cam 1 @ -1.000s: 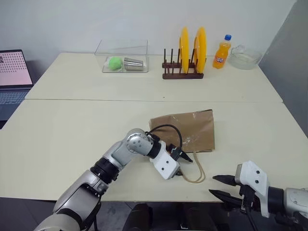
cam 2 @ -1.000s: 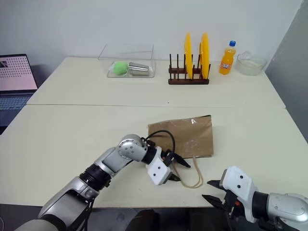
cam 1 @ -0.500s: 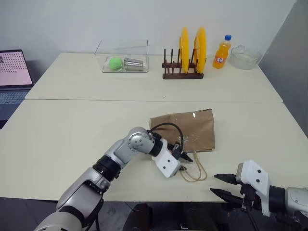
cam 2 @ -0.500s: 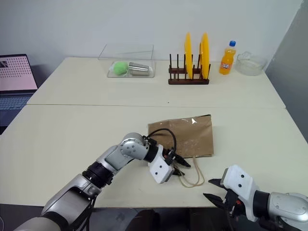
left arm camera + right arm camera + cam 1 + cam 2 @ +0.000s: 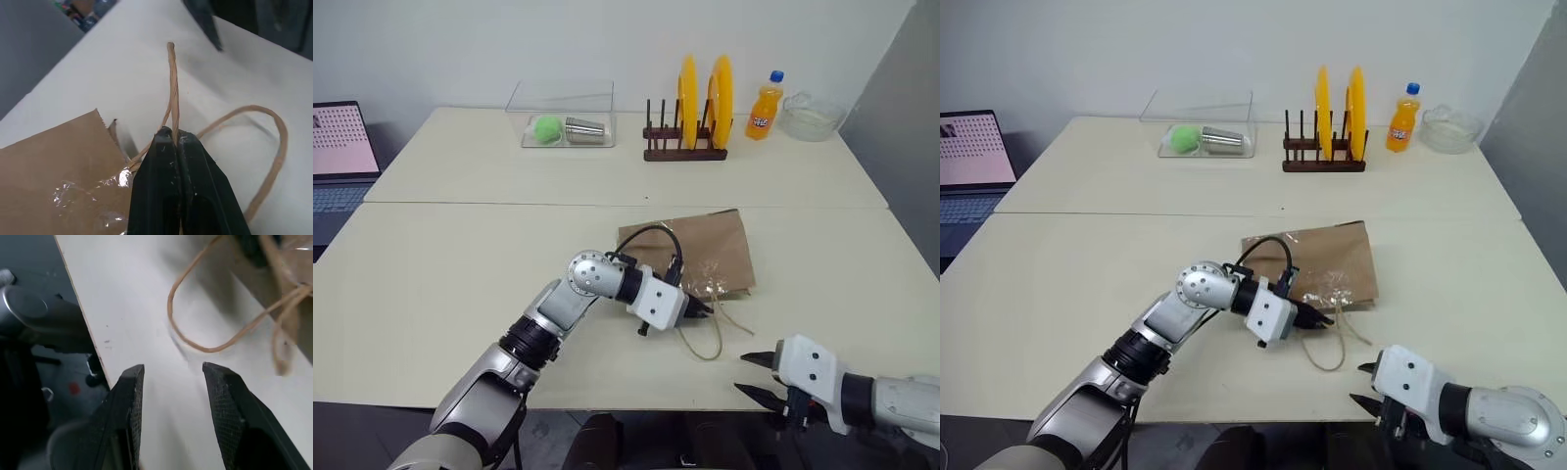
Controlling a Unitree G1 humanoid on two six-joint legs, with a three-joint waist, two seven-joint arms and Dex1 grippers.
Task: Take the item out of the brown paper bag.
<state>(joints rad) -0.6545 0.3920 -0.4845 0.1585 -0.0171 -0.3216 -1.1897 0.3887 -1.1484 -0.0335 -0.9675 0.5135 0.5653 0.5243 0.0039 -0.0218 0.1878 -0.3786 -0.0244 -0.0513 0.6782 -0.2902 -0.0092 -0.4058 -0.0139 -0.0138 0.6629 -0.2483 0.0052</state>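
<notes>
The brown paper bag (image 5: 690,250) lies flat on the near table, its mouth toward me, with clear tape (image 5: 80,188) on its near edge. My left gripper (image 5: 703,311) is shut on one thin tan handle (image 5: 172,88), and that strand rises straight up from between its black fingers (image 5: 161,166). The other handle loop (image 5: 707,338) trails on the table in front of the bag. Low at the table's front edge, right of the loop, my right gripper (image 5: 754,377) stands open and holds nothing. The item is hidden.
On the far table stand a wooden rack with two yellow plates (image 5: 687,132), an orange soda bottle (image 5: 764,106), a glass bowl (image 5: 813,116) and a clear box (image 5: 563,113) holding a green ball and a metal cup. A laptop (image 5: 337,157) sits far left.
My left gripper closed on the bag's handle and rose a little, drawing the handle up and shifting the bag's near edge. The right gripper stays by the front edge.
</notes>
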